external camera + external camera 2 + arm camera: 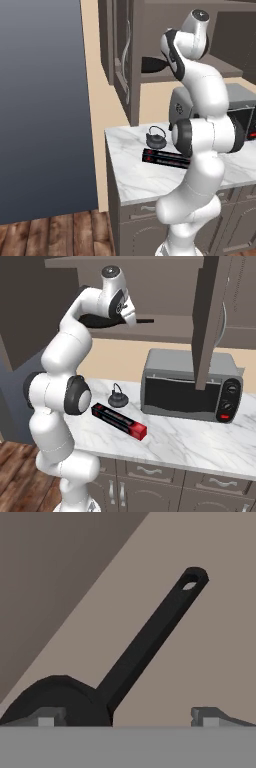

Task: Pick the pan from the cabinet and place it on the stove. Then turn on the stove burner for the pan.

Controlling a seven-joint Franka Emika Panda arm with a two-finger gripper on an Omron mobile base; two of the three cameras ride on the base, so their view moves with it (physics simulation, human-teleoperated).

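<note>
A matte-black round pan (60,699) with a long flat handle, pierced by an oval hole at its end, lies on the shelf of the dark grey-brown wooden cabinet (210,316). The jaws stand wide apart and hold nothing; the pan's handle rises between the two grey fingertips (47,717), its bowl just by one tip.

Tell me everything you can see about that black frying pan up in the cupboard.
The pan is matte black, with a round shallow bowl and a long straight handle ending in a hanging hole. It lies flat on the shelf inside the open cabinet, above the counter. In the hand view the gripper hangs over it with jaws wide open, one fingertip over the bowl, the other clear of the handle. Contact can't be judged.
</note>
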